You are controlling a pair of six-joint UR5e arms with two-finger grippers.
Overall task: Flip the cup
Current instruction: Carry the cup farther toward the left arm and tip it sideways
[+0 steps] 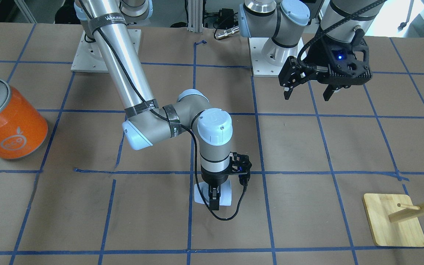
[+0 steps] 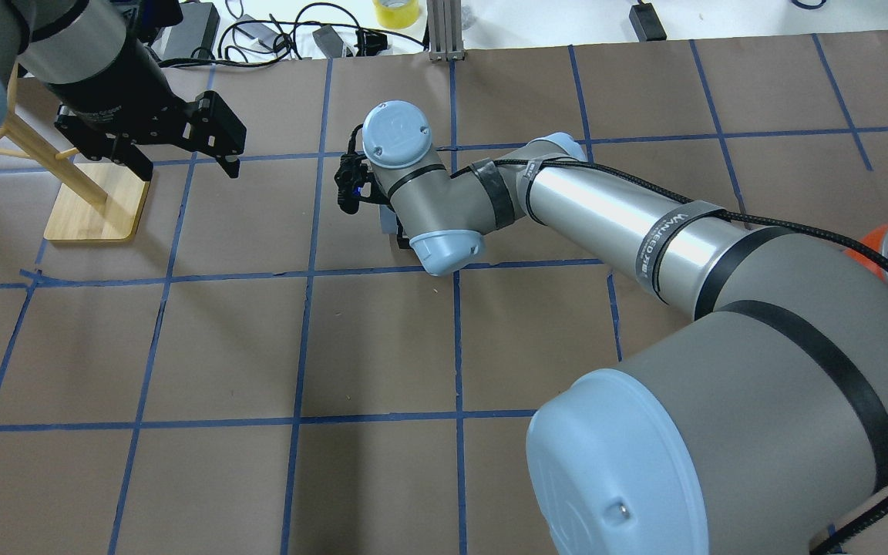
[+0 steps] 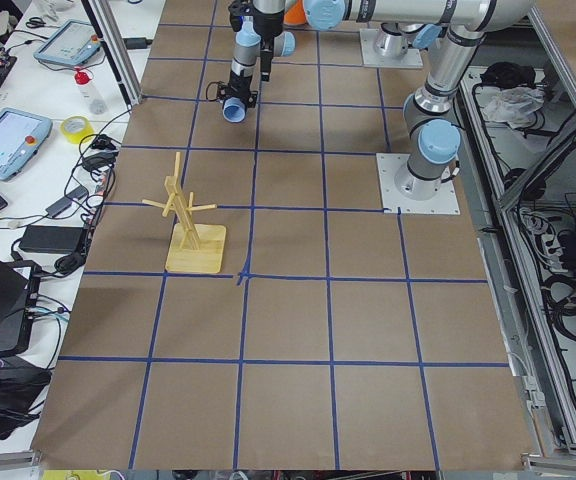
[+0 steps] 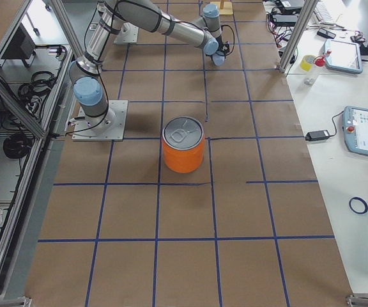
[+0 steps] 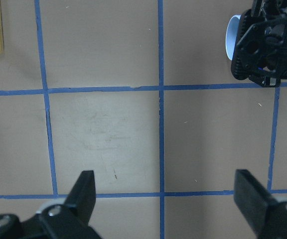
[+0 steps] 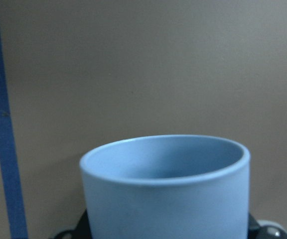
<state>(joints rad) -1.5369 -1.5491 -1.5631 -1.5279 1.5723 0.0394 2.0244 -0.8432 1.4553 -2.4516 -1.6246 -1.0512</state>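
The cup point(image 1: 227, 194) is a small pale blue-white tumbler lying on its side on the brown table, near the middle. It also shows in the exterior left view point(image 3: 233, 108) and fills the bottom of the right wrist view point(image 6: 166, 191), with its open rim facing the camera. My right gripper point(image 1: 215, 201) comes down on it from above, its fingers across the cup's body, shut on it. My left gripper point(image 1: 307, 91) hangs open and empty above the table, well away from the cup; its fingers point(image 5: 86, 191) frame bare table.
A big orange can point(image 1: 11, 121) with a silver lid stands on my right side of the table. A wooden peg stand point(image 1: 394, 221) on a square base sits on my left side, also in the overhead view point(image 2: 93, 204). Blue tape lines grid the table.
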